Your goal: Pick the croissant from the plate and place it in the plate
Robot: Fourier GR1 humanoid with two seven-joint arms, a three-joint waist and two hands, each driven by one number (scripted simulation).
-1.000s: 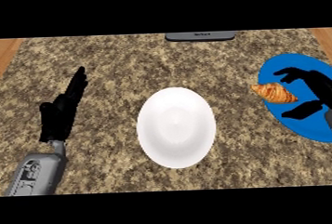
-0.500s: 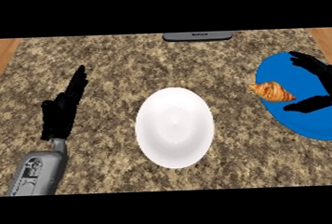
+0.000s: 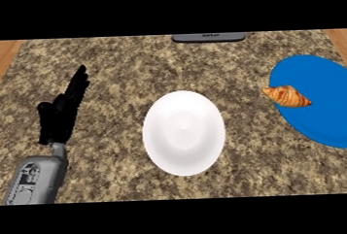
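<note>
The worktop is speckled brown stone, and a white plate lies at its middle with nothing on it. Taking this plate as the centre of the dial, a blue plate lies at about 2 to 3 o'clock, well apart from it, and the view's right edge cuts it. The croissant lies on the blue plate, near its rim at about 9 to 10 o'clock of that plate. It is golden brown, it lies slanted, and one tip reaches the rim on the side toward the white plate. Nothing touches the croissant. The left hand shows at 9 o'clock from the white plate, well apart from it. Its fingers are straight and held together, they point up toward 12 to 1 o'clock, and they hold nothing; the hand is at rest there. Its grey forearm comes in from the lower edge at about 8 o'clock. At 12 o'clock, at the far edge of the worktop, a dark flat thing shows only in part, and I cannot tell what it is.
</note>
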